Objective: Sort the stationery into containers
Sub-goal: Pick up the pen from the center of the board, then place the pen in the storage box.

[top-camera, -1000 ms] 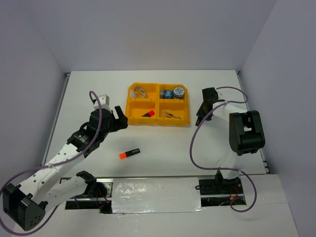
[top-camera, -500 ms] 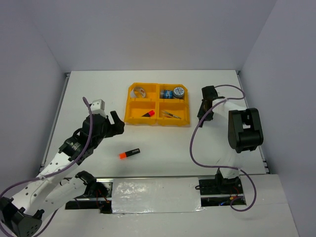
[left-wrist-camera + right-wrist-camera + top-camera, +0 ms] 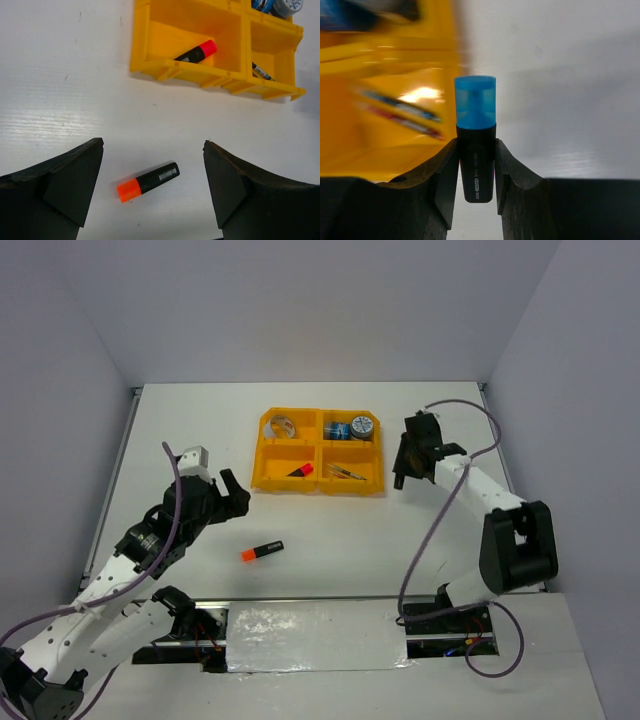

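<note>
The yellow tray [image 3: 262, 476] stands at the table's middle back; it also shows in the left wrist view [image 3: 150, 66] and blurred in the right wrist view [image 3: 375, 145]. It holds a tape roll [image 3: 284, 426], blue-grey rolls [image 3: 361, 427], a pink-capped marker [image 3: 301, 471] [image 3: 196, 51] and thin pens [image 3: 345, 472]. An orange-capped black marker [image 3: 262, 550] [image 3: 147, 181] lies on the table. My left gripper [image 3: 232, 492] [image 3: 153, 187] is open above it. My right gripper [image 3: 402, 470] [image 3: 476, 172] is shut on a blue-capped marker [image 3: 476, 130] just right of the tray.
The white table [image 3: 330, 540] is walled at the back and sides. A taped strip [image 3: 315, 635] runs along the near edge between the arm bases. A cable [image 3: 420, 550] loops from the right arm over the table.
My left arm has pulled back towards the near left, away from the tray. My right arm has swung and stretched out, carrying its gripper slightly left towards the tray.
</note>
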`<state>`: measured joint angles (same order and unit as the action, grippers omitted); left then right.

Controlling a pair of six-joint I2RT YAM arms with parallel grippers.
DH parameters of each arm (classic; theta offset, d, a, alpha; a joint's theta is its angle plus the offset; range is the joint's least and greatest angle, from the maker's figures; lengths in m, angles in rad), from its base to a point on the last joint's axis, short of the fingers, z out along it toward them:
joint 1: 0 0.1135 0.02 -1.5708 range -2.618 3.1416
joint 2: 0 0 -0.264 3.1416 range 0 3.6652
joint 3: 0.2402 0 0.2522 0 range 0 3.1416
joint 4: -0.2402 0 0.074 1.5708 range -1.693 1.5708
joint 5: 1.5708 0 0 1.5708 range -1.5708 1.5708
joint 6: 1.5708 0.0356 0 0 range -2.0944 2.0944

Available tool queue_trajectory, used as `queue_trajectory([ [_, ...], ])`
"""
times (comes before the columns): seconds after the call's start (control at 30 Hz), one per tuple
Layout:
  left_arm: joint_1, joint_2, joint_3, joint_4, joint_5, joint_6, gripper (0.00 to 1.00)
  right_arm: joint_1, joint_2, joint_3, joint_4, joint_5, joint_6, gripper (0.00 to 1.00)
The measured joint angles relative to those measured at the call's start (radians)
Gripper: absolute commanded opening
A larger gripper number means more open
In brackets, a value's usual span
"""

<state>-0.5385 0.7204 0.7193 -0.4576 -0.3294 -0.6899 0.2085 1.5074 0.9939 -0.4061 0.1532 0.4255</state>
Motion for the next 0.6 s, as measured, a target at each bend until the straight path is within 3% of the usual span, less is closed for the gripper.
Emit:
queue_trajectory([
  [0.17,-0.001,0.031,-0.047,0.011,0.024,-0.027,0.93,0.213,-0.062,0.143,0.06,-0.056,-0.161,0.07],
  [0.33,-0.001,0.038,-0.079,-0.015,0.046,-0.076,0.94,0.389,0.08,0.341,0.093,-0.142,-0.38,0.09],
  [0.6,-0.009,0.12,-0.091,-0.053,0.095,-0.077,0.93,0.428,0.327,0.537,0.052,-0.263,-0.536,0.16],
])
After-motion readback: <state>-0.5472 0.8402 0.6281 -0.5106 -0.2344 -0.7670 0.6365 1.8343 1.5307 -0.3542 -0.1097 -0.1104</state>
